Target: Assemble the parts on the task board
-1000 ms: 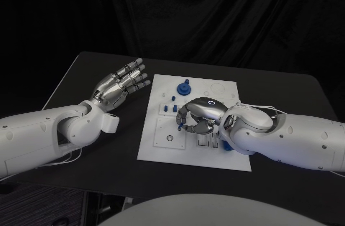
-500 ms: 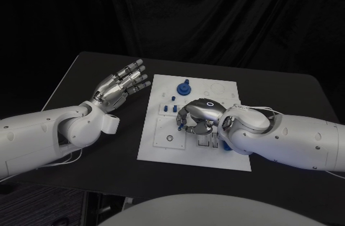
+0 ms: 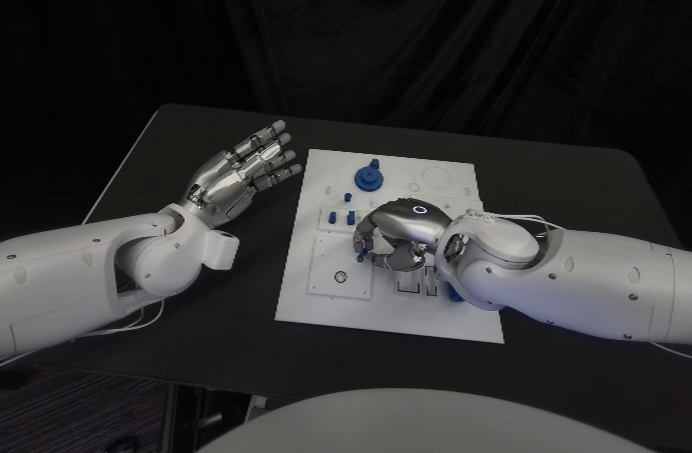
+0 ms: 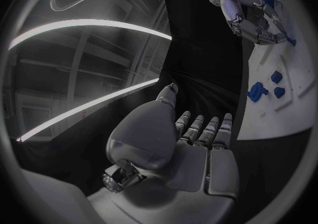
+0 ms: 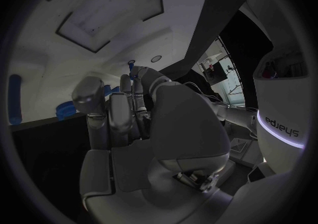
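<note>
- Fingers of our right hand (image 3: pixel 395 235) curl downward over the middle of the board (image 3: pixel 433 323); from the head view we cannot tell whether they pinch a part or close on nothing.
- Our right wrist view shows those fingers (image 5: pixel 126 107) bunched together with a small blue part (image 5: pixel 132 71) just past their tips, but whether they grip it is unclear.
- Parts sit on the board: a round blue piece (image 3: pixel 371 177) near the far edge, small blue pieces (image 3: pixel 338 216) just left of our right hand, and another blue piece (image 3: pixel 451 293) beside our right wrist.
- Our board lies in the middle of the black table (image 3: pixel 188 143), with our right arm lying across its right half.
- Our left hand (image 3: pixel 238 174) hovers off the board's left side, above the table, fingers spread and straight, holding nothing; its wrist view shows the flat palm (image 4: pixel 192 155) too.
- We judge the step in hand to be seating or picking a part at the board's centre.
- Next, we think, the right hand needs a steady, straight press or lift, keeping clear of the small pieces beside it.
</note>
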You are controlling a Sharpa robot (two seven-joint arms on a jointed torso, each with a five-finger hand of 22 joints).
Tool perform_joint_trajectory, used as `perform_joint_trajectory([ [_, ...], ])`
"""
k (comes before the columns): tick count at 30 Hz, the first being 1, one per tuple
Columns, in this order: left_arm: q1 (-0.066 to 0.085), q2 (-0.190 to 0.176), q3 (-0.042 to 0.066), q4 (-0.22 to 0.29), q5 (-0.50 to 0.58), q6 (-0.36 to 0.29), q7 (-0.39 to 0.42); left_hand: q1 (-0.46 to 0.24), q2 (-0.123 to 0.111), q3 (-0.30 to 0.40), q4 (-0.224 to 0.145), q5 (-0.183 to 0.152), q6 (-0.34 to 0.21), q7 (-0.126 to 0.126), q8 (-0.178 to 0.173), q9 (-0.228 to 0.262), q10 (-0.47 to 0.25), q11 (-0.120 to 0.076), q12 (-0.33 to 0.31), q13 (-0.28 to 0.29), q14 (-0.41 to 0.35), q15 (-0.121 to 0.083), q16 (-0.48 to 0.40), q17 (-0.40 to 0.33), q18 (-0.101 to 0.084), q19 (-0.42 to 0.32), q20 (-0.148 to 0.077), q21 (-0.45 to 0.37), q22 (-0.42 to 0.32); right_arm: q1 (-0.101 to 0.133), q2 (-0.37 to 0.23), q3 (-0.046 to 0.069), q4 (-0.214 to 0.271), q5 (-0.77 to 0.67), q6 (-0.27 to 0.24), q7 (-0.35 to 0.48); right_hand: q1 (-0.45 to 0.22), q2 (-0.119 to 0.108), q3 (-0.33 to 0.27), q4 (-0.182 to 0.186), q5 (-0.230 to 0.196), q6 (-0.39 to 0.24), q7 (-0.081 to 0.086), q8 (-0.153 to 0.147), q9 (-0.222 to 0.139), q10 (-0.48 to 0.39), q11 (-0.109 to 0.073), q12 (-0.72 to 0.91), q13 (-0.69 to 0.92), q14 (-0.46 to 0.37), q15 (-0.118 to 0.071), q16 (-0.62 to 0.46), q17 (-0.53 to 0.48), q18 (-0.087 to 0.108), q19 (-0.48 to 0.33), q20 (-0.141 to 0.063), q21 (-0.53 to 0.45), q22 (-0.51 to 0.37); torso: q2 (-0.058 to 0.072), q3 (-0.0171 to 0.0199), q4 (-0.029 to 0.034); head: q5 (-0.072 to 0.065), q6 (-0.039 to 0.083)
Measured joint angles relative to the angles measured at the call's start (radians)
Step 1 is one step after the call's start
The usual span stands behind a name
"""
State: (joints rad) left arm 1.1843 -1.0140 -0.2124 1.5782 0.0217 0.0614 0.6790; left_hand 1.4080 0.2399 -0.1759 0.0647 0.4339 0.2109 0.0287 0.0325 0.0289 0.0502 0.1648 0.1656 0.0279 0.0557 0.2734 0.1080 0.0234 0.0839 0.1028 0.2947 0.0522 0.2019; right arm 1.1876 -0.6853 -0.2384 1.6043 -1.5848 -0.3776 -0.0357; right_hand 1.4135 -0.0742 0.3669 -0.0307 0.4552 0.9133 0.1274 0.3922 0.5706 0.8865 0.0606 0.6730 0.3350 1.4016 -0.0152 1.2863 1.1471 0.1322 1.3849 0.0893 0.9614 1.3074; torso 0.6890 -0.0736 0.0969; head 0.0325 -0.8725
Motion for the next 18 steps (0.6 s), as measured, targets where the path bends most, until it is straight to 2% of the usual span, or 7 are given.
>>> perform_joint_trajectory([
  [14, -0.002, 0.000, 0.000, -0.002, 0.000, 0.001, 0.000, 0.000, 0.000, 0.000, 0.000, 0.000, 0.000, 0.000, 0.000, 0.000, 0.000, 0.000, 0.000, 0.000, 0.000, 0.000, 0.000, 0.000, 0.000, 0.000, 0.000, 0.000, 0.000, -0.001, 0.003, 0.001, 0.000, -0.003, 0.014, 0.000, 0.000, 0.000, 0.000, 0.000, 0.000, 0.001, 0.001, 0.000, -0.001, 0.000, 0.000, 0.000, 0.000, 0.000, 0.000, 0.000, -0.001, 0.000, 0.000, 0.000, 0.006, 0.000, 0.000, -0.0003, -0.0013, 0.002, 0.000],
  [18, -0.002, 0.000, 0.000, -0.002, 0.000, 0.002, 0.000, 0.000, 0.000, 0.000, 0.000, 0.000, -0.004, 0.004, 0.000, 0.000, 0.000, 0.000, 0.000, 0.000, 0.000, 0.000, 0.000, 0.000, 0.000, 0.000, 0.000, 0.000, 0.000, -0.001, 0.004, 0.001, -0.001, -0.004, 0.020, -0.002, 0.000, 0.000, 0.000, 0.000, 0.000, 0.001, 0.001, 0.000, -0.001, 0.000, 0.000, 0.000, 0.000, 0.000, 0.000, 0.000, -0.002, 0.000, 0.000, 0.000, 0.006, 0.000, 0.000, -0.0004, -0.0013, -0.001, 0.000],
])
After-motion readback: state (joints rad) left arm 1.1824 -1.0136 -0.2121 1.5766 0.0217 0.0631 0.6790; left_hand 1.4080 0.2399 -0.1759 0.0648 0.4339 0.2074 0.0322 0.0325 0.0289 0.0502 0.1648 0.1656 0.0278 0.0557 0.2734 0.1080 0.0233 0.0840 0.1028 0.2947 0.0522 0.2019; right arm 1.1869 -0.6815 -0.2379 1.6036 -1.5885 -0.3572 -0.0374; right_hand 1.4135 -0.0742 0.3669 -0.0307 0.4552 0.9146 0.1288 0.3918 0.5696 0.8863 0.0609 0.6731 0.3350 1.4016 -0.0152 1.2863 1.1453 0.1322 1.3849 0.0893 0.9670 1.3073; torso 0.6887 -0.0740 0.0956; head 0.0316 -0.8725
